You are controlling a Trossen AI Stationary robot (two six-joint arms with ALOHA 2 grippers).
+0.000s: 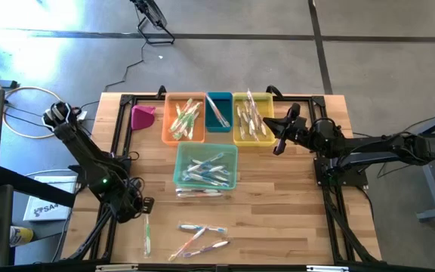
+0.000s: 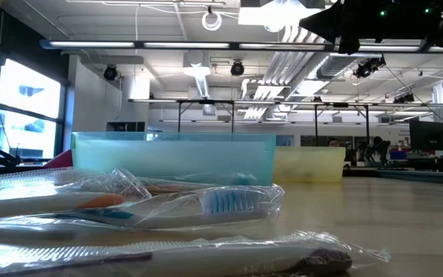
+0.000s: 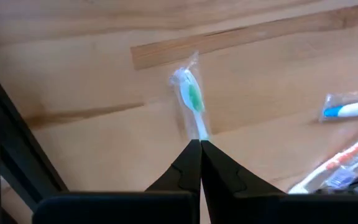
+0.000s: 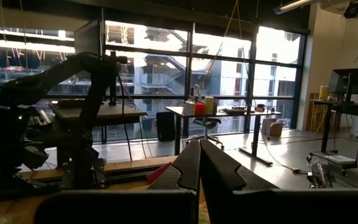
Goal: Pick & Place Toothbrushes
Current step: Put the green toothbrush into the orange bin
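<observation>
Now we have the left gripper (image 3: 200, 144) shut and empty above a green-bristled toothbrush (image 3: 193, 102) near the desk's (image 1: 278, 227) front left corner. We judge a straight lift best, keeping the wrapper from slipping. Other loose toothbrushes (image 1: 201, 236) lie along the front edge; the teal bin (image 1: 206, 165) sits mid-desk, the orange bin (image 1: 184, 118) behind it. The right gripper (image 1: 279, 146), pressed together and empty, waits beside the yellow bin (image 1: 252, 118).
</observation>
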